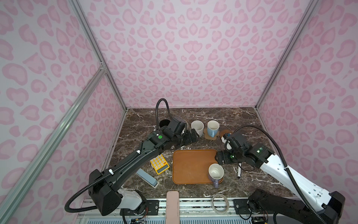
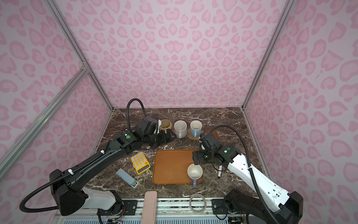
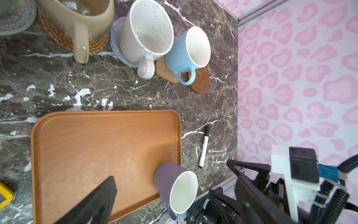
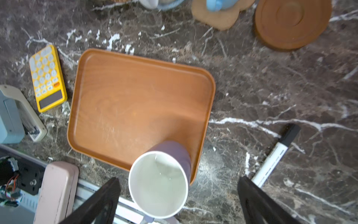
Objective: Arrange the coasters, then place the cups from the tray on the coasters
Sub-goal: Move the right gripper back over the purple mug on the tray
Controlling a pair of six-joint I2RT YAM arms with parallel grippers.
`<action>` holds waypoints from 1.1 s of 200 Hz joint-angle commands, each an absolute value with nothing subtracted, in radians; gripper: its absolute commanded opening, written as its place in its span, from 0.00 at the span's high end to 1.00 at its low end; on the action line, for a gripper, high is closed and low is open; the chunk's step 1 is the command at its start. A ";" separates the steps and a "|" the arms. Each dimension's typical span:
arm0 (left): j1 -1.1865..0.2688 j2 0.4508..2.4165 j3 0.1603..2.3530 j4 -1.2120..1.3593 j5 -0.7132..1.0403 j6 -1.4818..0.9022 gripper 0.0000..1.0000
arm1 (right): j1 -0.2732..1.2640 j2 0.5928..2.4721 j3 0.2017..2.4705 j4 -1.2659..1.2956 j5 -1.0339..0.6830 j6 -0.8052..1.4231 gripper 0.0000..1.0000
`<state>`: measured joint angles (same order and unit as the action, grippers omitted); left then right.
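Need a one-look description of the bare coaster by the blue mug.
From the orange-brown tray mid-table, look past its far right corner to the row of mugs. Right of the blue mug lies a dark-brown round disc with concentric rings; unlike the flower-shaped coaster beside it, it carries no cup.

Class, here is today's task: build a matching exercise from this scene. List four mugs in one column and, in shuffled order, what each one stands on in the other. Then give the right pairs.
Column 1
1. lavender mug
2. blue mug
3. white speckled mug
4. cream mug

Column 2
A. tan rattan coaster
B. orange-brown tray
C. light-blue woven coaster
D. brown flower-shaped coaster

Pairs: 1-B, 2-D, 3-C, 4-A.
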<state>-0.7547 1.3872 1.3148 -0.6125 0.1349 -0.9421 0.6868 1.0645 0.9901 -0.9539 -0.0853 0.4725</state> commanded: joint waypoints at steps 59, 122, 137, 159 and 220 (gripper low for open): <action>-0.799 1.346 1.239 -0.606 0.170 -0.966 0.02 | 0.995 0.969 0.830 -1.011 0.008 0.794 0.05; -0.830 1.325 1.172 -0.604 0.163 -1.004 0.02 | 1.143 1.042 0.733 -0.887 0.033 0.853 0.12; -0.836 1.321 1.156 -0.594 0.161 -1.018 0.02 | 1.144 1.060 0.718 -0.865 0.045 0.855 0.16; -0.846 1.314 1.136 -0.577 0.157 -1.037 0.02 | 1.144 1.075 0.704 -0.863 0.093 0.885 0.27; -0.867 1.306 1.100 -0.559 0.143 -1.064 0.02 | 1.116 1.117 0.679 -0.846 0.120 0.887 0.60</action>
